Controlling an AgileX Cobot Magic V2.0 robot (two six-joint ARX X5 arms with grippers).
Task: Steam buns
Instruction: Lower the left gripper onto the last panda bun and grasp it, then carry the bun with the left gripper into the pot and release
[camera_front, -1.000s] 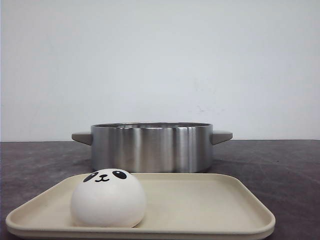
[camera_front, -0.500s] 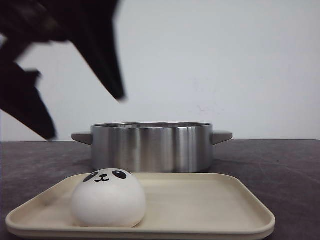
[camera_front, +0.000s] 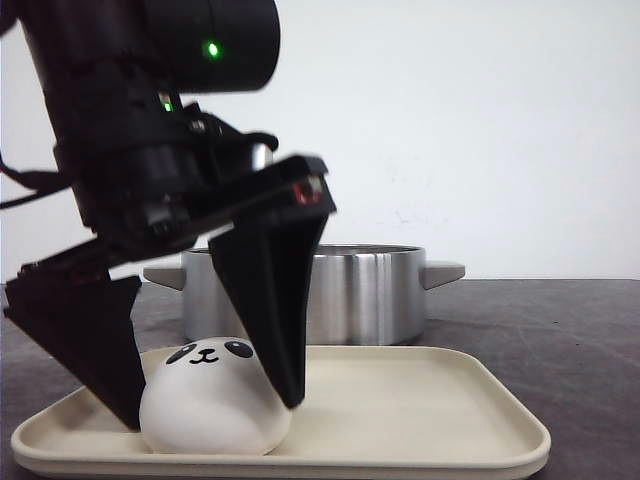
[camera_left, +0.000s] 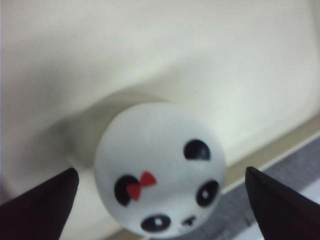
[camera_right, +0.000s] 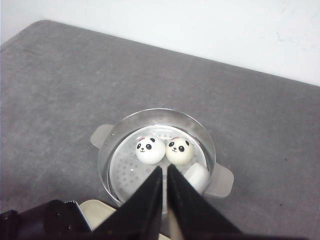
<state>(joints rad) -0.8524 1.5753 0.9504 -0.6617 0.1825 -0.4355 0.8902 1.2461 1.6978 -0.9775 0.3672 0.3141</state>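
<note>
One bun (camera_front: 213, 398) is sitting on the tray (camera_front: 420, 405), at the tray's 9 o'clock side. The left tool (camera_front: 205, 395) is spread wide around it, one finger on each side, getting ready to squeeze. Three buns (camera_right: 150, 150) are lying in the pot (camera_right: 125, 129), so that makes four. The right tool (camera_right: 164, 172) is hanging above the pot, pinched together, holding nothing.

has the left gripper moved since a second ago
Yes. The left gripper has come down into the front view, its fingers now either side of the bun on the tray.
</note>
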